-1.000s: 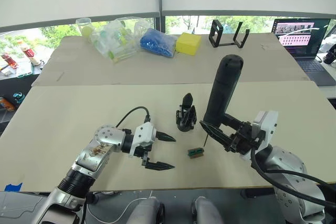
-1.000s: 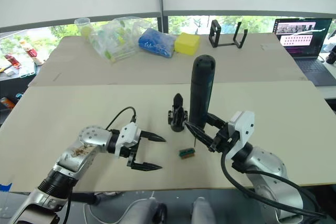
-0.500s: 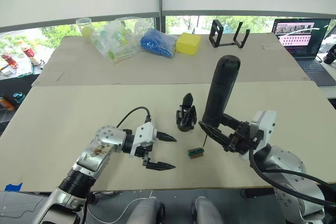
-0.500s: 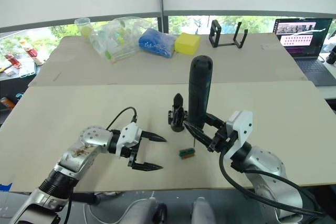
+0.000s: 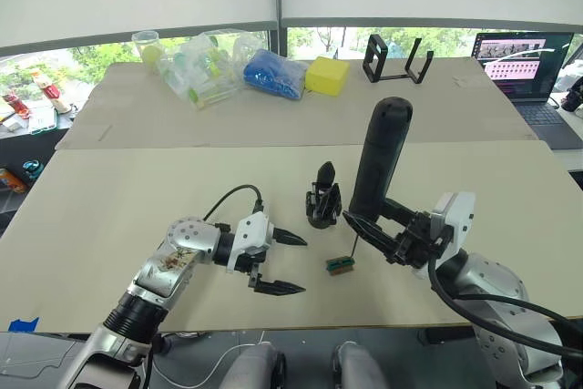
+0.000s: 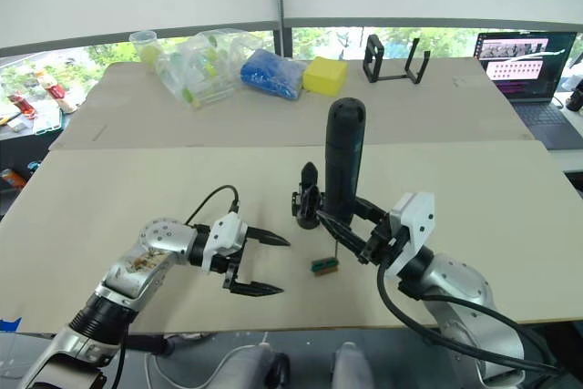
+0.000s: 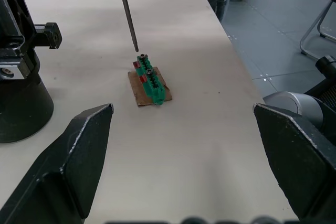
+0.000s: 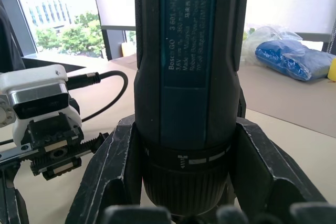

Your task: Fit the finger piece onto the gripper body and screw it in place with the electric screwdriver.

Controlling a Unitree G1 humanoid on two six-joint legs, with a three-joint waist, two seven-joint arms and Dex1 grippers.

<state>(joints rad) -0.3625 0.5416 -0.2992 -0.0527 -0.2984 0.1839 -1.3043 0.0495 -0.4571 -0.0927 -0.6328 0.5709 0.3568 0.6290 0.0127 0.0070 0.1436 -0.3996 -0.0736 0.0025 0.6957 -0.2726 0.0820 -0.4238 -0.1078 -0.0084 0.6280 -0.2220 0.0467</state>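
The gripper body (image 5: 322,209) sits mid-table, and a black finger piece (image 5: 324,174) stands on it, point up. Just to its right my right gripper (image 5: 386,234) is shut on the lower end of the electric screwdriver (image 5: 379,157), which stands nearly upright. The screwdriver's thin bit (image 7: 126,11) comes down onto the end of a small green-and-brown block (image 5: 341,264) holding screws. My left gripper (image 5: 299,265) is open and empty, low over the table left of the block, fingers (image 7: 79,150) spread wide towards it.
At the back lie clear plastic bags (image 5: 196,66), a blue bag (image 5: 271,75), a yellow block (image 5: 326,76) and a black stand (image 5: 397,59). A laptop (image 5: 519,61) sits at the far right. The table's front edge (image 5: 364,323) is close behind both grippers.
My right gripper has stayed in place with the screwdriver, whose top now leans closer to the gripper body. The bit stays at the green block. The left gripper has not moved.
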